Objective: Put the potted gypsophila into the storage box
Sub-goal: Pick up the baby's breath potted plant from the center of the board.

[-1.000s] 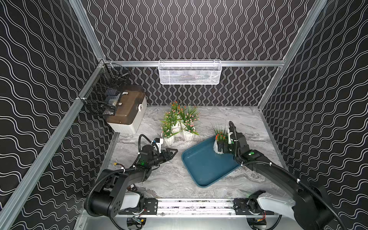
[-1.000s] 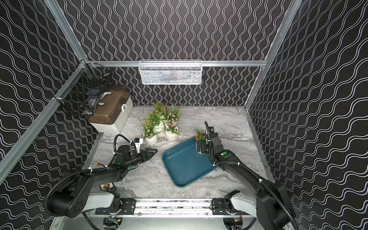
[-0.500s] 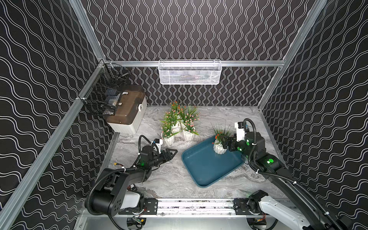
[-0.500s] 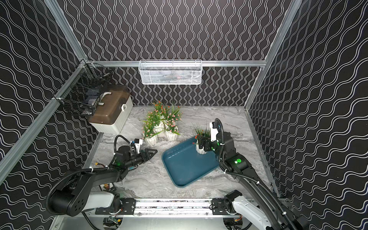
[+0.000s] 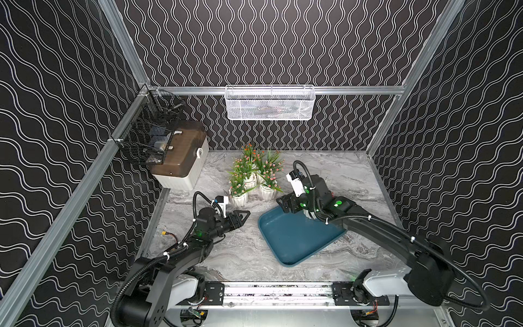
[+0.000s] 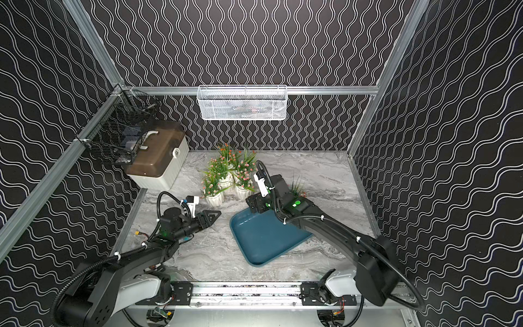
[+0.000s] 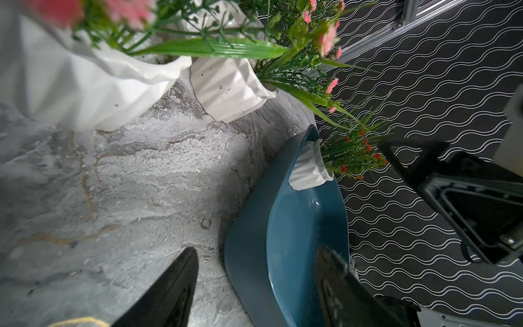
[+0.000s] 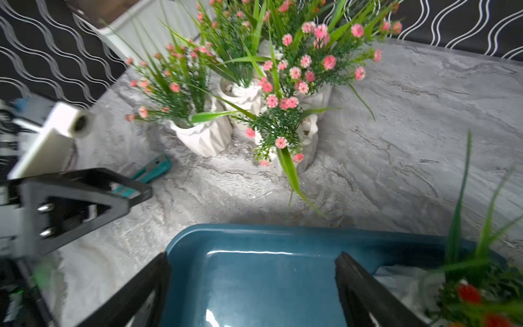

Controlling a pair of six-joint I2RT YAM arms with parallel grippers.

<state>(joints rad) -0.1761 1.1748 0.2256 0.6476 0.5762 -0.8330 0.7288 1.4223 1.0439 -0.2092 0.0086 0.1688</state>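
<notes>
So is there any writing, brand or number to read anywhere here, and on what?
None: no word, number or sign reads in any view.
Round white latch on the brown-lidded box: too small to tell if marked.
White pots, blue tray, wire basket: plain, no writing seen.

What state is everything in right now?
Storage box, on the table, one pot inside.
Potted gypsophila in box, upright, at its far corner, ungripped.
Four other pots, upright, clustered on the table.
Right gripper, open, empty, over the box's far end.
Left gripper, open, empty, beside the box.
Brown-lidded white box, lid shut.
</notes>
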